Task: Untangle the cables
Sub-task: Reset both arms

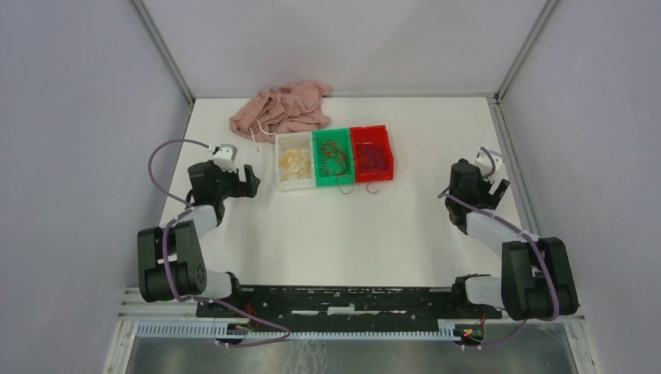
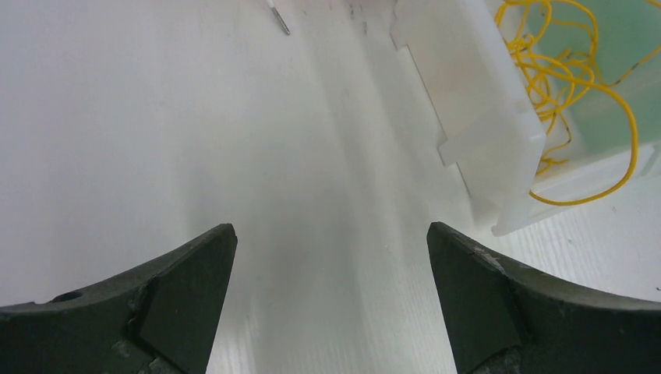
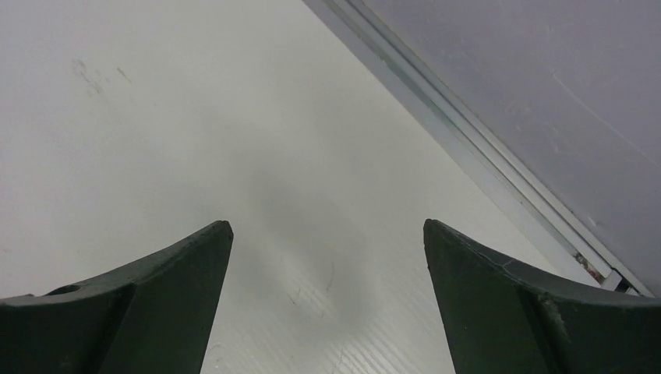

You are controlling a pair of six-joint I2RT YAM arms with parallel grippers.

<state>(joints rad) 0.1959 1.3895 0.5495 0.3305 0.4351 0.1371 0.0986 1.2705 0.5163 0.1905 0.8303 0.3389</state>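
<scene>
The cables lie sorted in three small bins at the table's middle back: yellow cables [image 1: 296, 162] in the white bin [image 1: 278, 165], brown cables [image 1: 336, 158] in the green bin [image 1: 316, 162], purple cables [image 1: 372, 157] in the red bin [image 1: 390, 152]. Some brown strands hang over the green bin's front edge. The left wrist view shows the yellow cables [image 2: 569, 86] and the white bin [image 2: 483, 117] at upper right. My left gripper [image 1: 251, 179] [image 2: 331, 234] is open and empty, just left of the white bin. My right gripper [image 1: 493, 185] [image 3: 327, 230] is open and empty by the table's right edge.
A crumpled pink garment [image 1: 282, 109] with a white drawstring [image 1: 257, 140] lies at the back, behind the bins. The drawstring's tip [image 2: 277, 17] shows in the left wrist view. A metal rail [image 3: 468, 148] and grey wall run along the right edge.
</scene>
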